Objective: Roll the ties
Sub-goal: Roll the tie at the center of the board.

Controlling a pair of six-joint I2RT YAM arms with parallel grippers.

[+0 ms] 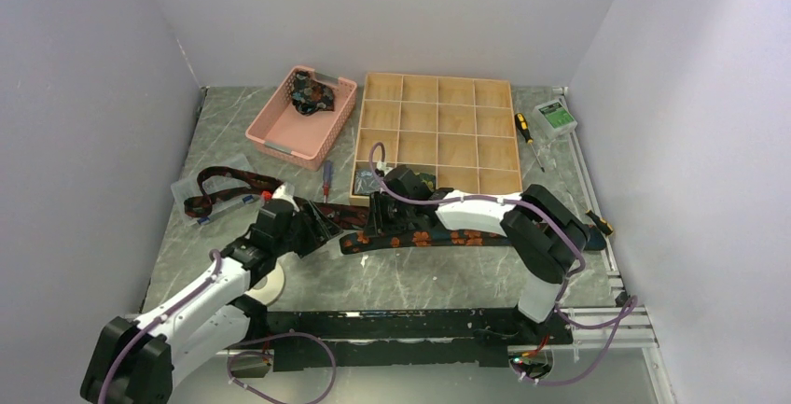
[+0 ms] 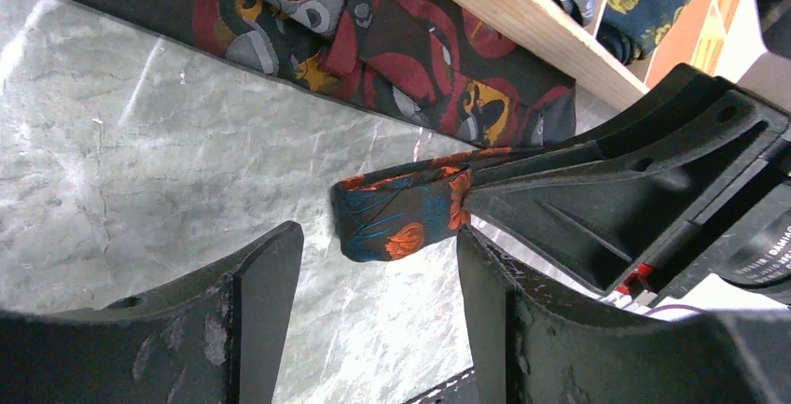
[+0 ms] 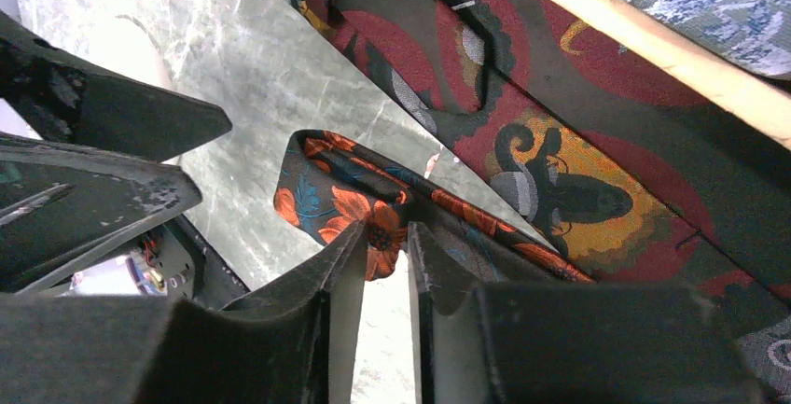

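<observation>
**Item:** navy tie [image 1: 422, 237], orange flower print.

**Location:** laid lengthwise across the desk [image 2: 140, 171], lower centre of the overhead frame. It lies just in front of the wooden tray [image 2: 522, 7]. Its left end is doubled back on itself, which I take for the first turn of a roll.

**Neighbour:** maroon tie [image 2: 373, 40], lying against the tray's near wall, close beside the fold.

**Right fingers** [image 3: 326, 292]: closing on the doubled end, not yet pinching its layers flat.

**Left fingers** [image 2: 252, 301]: released and spread wide, with the fold just beyond their tips. I see no contact.

**Step in hand (my judgement):** starting the roll.

**Method:**
- I would make the pinch firm.
- I would turn the fold squarely along the tie's length so the edges stack.
- I would bring the left fingers in to brace the fold before re-gripping.
- I would avoid snagging the maroon tie.

**Arm pose:** both arms reach low and forward, wrists meeting left of centre in the overhead frame. The right forearm stretches leftward above the tie. The left arm rises diagonally from the lower left corner.
</observation>
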